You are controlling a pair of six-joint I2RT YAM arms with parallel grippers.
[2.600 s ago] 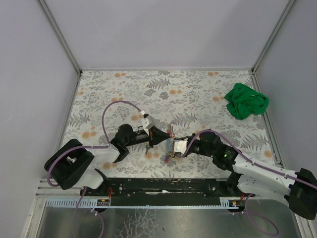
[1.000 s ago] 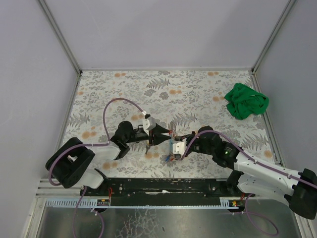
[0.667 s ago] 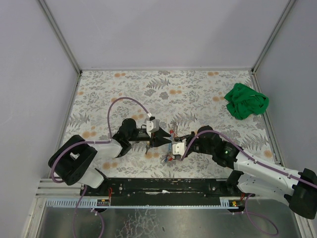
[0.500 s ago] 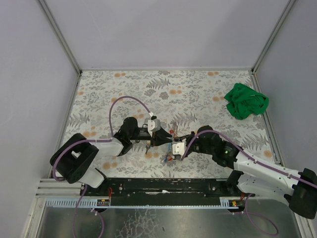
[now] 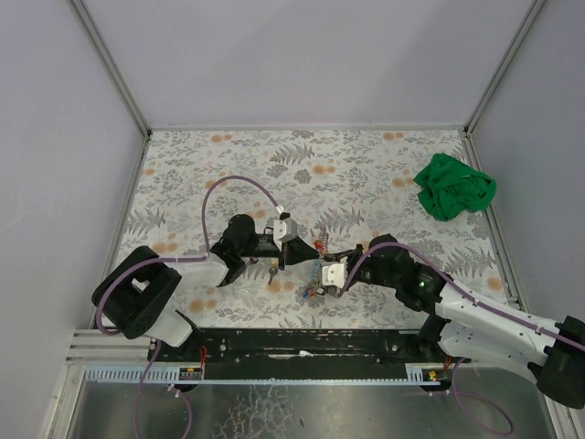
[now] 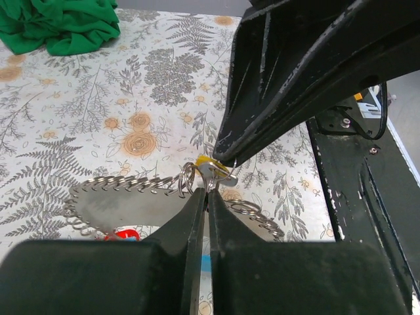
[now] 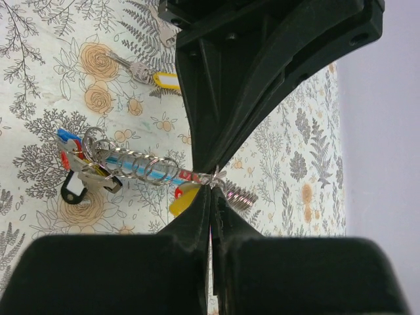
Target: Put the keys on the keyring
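Note:
The keyring (image 5: 314, 262) is a chain of small metal rings (image 7: 134, 165) hanging between my two grippers above the mat. The left gripper (image 6: 205, 191) is shut, with a ring pinched at its tips. My right gripper (image 7: 211, 188) is shut on the same spot of the chain from the other side; the two sets of tips nearly touch. A yellow-capped key (image 7: 183, 199) hangs on the ring right at the pinch, also seen as the yellow key (image 6: 210, 164) in the left wrist view. Another yellow-capped key (image 7: 162, 80) lies flat on the mat beyond the left gripper.
Blue, red and black tags (image 7: 77, 167) hang at the chain's far end. A crumpled green cloth (image 5: 454, 187) lies at the back right of the floral mat (image 5: 366, 165). The black rail (image 5: 311, 340) runs along the near edge.
The left gripper turned a little at the chain, its jaws shut on a ring. The right gripper stayed shut, shifting only slightly.

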